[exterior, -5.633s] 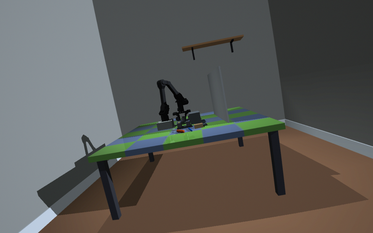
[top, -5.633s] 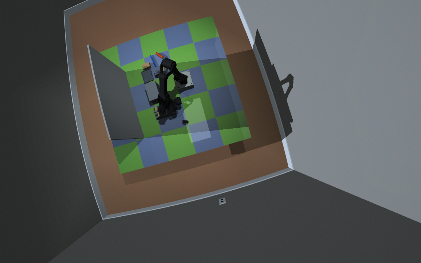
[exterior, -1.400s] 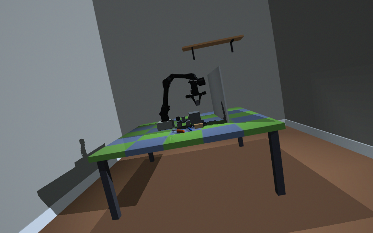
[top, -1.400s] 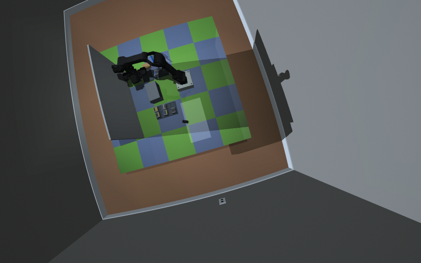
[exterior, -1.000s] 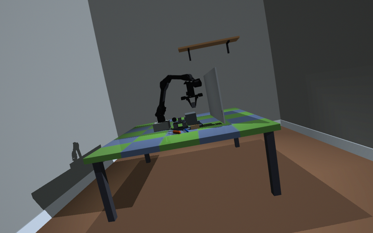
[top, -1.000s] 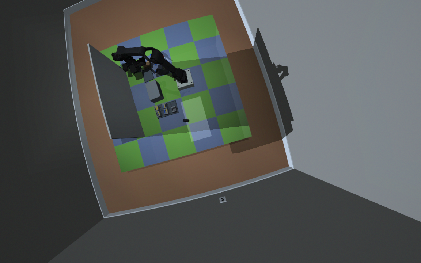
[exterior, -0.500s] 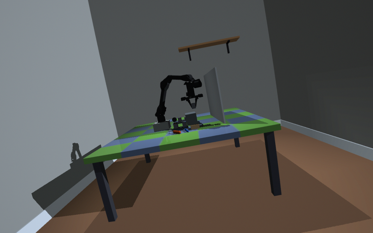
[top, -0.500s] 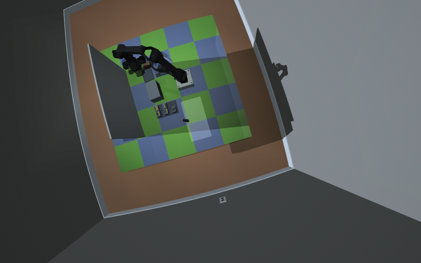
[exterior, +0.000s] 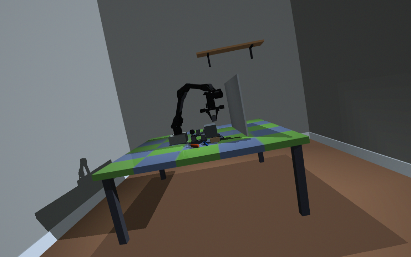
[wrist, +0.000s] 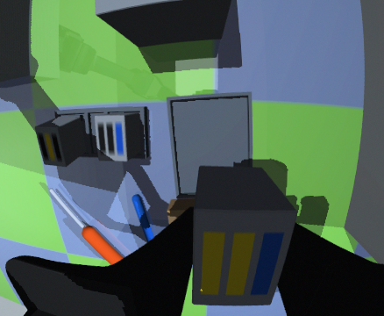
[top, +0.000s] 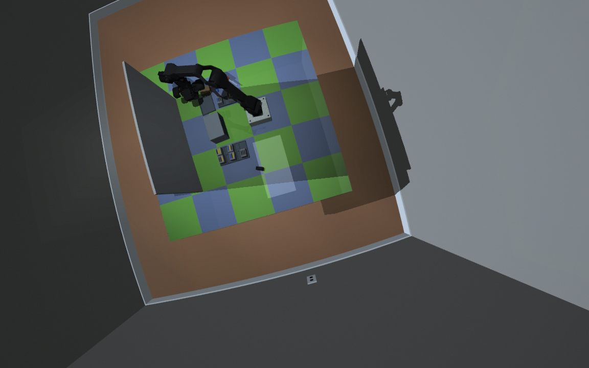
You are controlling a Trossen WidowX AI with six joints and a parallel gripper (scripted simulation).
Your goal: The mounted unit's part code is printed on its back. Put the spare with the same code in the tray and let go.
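My gripper (wrist: 230,216) (top: 191,95) (exterior: 214,117) is shut on a dark spare block (wrist: 239,266) with two yellow stripes and one blue stripe on its face. I hold it in the air, above the near edge of the flat grey tray (wrist: 212,143) (top: 207,106). The mounted unit (top: 216,128) (exterior: 210,129) is a plain grey box beyond the tray; its code face is hidden. Two other spares lie left of the tray, one with a yellow stripe (wrist: 60,140) and one with a blue stripe (wrist: 118,135).
An orange-handled screwdriver (wrist: 96,240) (exterior: 194,145), a blue pen (wrist: 142,217) and a small brown box (exterior: 214,139) lie near the tray. A rack of more spares (top: 232,152) sits past the unit. A tall grey panel (top: 163,137) (exterior: 237,105) stands beside them. The arm base (top: 259,112) is opposite.
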